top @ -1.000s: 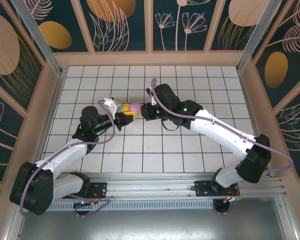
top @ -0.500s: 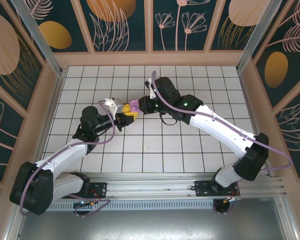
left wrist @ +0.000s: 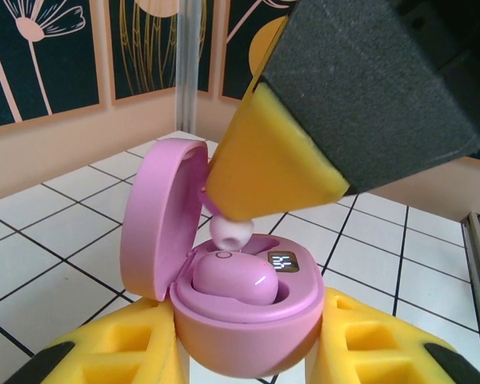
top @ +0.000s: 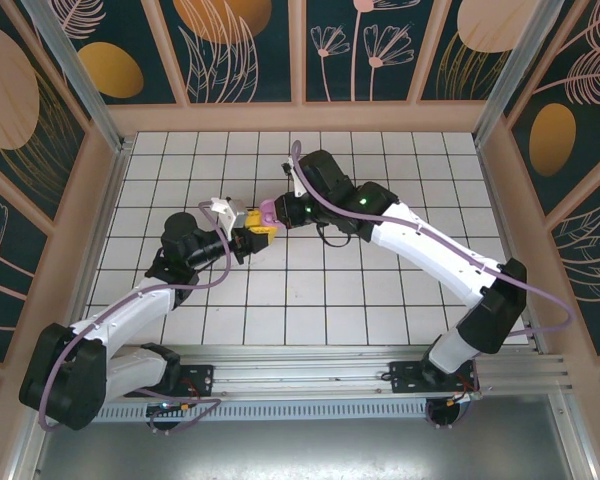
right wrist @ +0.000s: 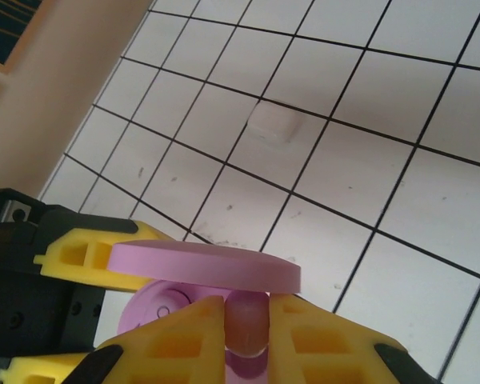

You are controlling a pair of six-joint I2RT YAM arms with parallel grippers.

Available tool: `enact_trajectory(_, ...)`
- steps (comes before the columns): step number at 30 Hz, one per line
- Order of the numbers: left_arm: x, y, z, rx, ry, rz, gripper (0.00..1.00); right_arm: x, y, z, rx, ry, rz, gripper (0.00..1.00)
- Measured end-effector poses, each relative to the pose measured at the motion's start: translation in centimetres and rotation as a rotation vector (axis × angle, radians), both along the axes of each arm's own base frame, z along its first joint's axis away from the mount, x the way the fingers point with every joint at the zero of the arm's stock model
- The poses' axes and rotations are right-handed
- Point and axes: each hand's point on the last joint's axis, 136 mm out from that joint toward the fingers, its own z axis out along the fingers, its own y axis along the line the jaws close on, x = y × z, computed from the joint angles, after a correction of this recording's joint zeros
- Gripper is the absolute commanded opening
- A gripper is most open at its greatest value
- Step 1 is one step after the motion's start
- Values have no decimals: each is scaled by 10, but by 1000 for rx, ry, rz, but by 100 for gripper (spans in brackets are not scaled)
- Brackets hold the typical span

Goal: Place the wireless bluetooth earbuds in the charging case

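A lilac charging case [left wrist: 248, 320] sits gripped between the yellow pads of my left gripper [left wrist: 248, 356], above the tiled floor. Its lid [left wrist: 156, 216] stands open to the left. One lilac earbud [left wrist: 234, 280] lies seated in the case. My right gripper [right wrist: 246, 316] is shut on a second lilac earbud [right wrist: 246, 320], whose tip [left wrist: 230, 232] hangs just above the case's back socket. From above, the right gripper [top: 282, 213] meets the case [top: 268, 214] and the left gripper [top: 250, 234] at mid-table.
A small pale rounded piece [right wrist: 274, 124] lies on a floor tile beyond the case; I cannot tell what it is. Wooden walls ring the white tiled floor [top: 380, 290]. Both arms cross the floor's middle.
My right gripper has moved a little at the case's open top, carrying the earbud. The left gripper and case have stayed put.
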Motion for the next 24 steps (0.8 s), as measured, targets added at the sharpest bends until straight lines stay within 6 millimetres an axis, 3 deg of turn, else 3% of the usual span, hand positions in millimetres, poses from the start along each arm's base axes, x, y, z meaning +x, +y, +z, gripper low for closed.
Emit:
enact_trajectory(9, -1, 0, 0, 6, -11, -4, 0, -5, -13, 5, -93, -9, 23, 17)
enact_trajectory(24, -2, -2, -6, 16, 4, -20, 0, -1, -13, -15, -187, 7, 45, 17)
